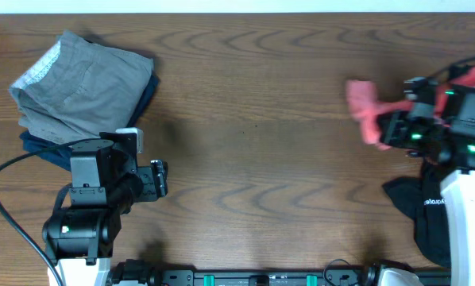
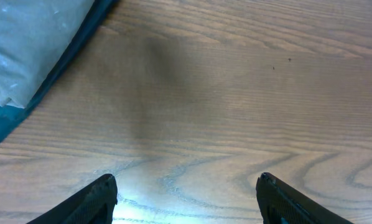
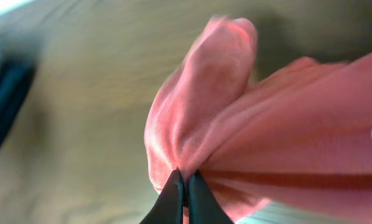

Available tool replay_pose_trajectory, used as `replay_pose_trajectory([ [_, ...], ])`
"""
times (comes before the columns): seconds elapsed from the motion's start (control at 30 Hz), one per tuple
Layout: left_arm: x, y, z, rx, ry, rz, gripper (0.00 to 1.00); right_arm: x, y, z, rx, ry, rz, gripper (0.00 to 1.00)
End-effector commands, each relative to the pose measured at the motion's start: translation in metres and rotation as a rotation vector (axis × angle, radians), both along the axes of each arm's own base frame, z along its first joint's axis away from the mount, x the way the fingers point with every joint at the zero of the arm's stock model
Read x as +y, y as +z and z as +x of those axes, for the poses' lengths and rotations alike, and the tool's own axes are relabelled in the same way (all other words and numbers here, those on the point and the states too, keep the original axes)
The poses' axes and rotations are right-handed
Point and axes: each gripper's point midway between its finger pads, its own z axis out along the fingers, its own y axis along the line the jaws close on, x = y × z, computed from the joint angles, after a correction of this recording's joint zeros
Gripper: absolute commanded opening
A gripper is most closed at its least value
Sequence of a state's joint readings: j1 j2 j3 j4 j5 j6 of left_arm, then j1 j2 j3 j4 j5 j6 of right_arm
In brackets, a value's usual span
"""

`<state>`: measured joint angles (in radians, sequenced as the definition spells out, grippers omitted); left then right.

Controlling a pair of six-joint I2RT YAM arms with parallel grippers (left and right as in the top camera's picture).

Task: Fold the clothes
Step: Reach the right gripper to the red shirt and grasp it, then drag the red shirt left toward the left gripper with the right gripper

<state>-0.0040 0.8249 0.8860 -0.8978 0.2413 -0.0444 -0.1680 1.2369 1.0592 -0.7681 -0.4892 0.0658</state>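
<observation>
Coral-pink garment (image 1: pixel 363 107) hangs bunched at the right of the overhead frame, pinched in the right gripper (image 1: pixel 380 129). In the right wrist view, the fingertips are pressed together on a gathered fold of the cloth, and the rest billows up and to the right, clear of the wooden table (image 1: pixel 261 119). The left gripper (image 1: pixel 160 179) sits at lower left with its jaws apart and nothing between them, over bare wood. A finished stack lies at upper left, a grey folded garment (image 1: pixel 79 83) on top of a dark blue one (image 1: pixel 40 147), and a black garment (image 1: pixel 416 210) lies crumpled at lower right beside the right arm's base. The step in hand looks like bringing the pink piece down onto the table to spread it out. To do that well, the cloth should probably be lowered so its free end touches down first, then drawn out flat rather than dropped in a heap. The grip is on a wad, not on an edge or corner, so the left gripper will likely need to take a hem or corner to pull the fabric open. Both arms should stay well apart from the stack and avoid dragging the black piece along.
</observation>
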Motion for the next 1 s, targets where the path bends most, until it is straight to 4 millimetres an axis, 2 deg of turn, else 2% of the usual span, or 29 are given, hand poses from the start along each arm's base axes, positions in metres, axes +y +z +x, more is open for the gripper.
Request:
replay_pose_trajectory([
  [0.0, -0.002, 0.007, 0.002, -0.017, -0.017, -0.002, 0.73, 0.073, 0.004, -0.019, -0.034, 0.298, 0.079, 0.10],
  [0.13, -0.003, 0.007, 0.002, -0.017, -0.018, -0.002, 0.73, 0.135, -0.003, -0.035, -0.038, 0.500, 0.078, 0.13],
  [0.2, -0.002, 0.007, 0.002, -0.017, -0.017, -0.002, 0.73, 0.159, -0.006, -0.040, -0.051, 0.573, 0.068, 0.13],
  [0.3, -0.003, 0.007, 0.002, -0.017, -0.018, -0.002, 0.73, 0.188, -0.015, -0.040, -0.082, 0.646, 0.028, 0.13],
  [0.37, -0.003, 0.007, 0.002, -0.017, -0.018, -0.002, 0.74, 0.195, -0.026, -0.030, -0.100, 0.630, -0.052, 0.13],
  [0.4, -0.003, 0.007, 0.002, -0.017, -0.018, -0.002, 0.95, 0.190, -0.034, -0.022, -0.088, 0.564, -0.110, 0.15],
  [0.43, -0.003, 0.007, 0.002, -0.018, -0.018, -0.002, 0.98, 0.181, -0.040, -0.013, -0.068, 0.477, -0.159, 0.21],
  [0.5, -0.003, 0.009, 0.004, -0.028, -0.018, -0.002, 0.98, 0.145, -0.050, 0.003, -0.012, 0.212, -0.256, 0.47],
  [0.57, -0.003, 0.010, 0.005, -0.035, -0.018, -0.002, 0.98, 0.107, -0.053, 0.012, 0.027, -0.018, -0.313, 0.59],
  [0.63, -0.003, 0.010, 0.006, -0.039, -0.018, -0.002, 0.98, 0.096, -0.053, 0.015, 0.033, -0.049, -0.315, 0.64],
  [0.67, -0.003, 0.011, 0.007, -0.041, -0.018, -0.002, 0.98, 0.092, -0.054, 0.016, 0.033, -0.039, -0.320, 0.73],
  [0.77, -0.003, 0.012, 0.008, -0.047, -0.018, -0.002, 0.98, 0.082, -0.065, 0.014, 0.063, 0.053, -0.384, 0.81],
  [0.97, -0.003, 0.012, 0.008, -0.046, -0.008, -0.010, 0.98, 0.070, -0.117, -0.008, 0.266, 0.152, -0.490, 0.91],
])
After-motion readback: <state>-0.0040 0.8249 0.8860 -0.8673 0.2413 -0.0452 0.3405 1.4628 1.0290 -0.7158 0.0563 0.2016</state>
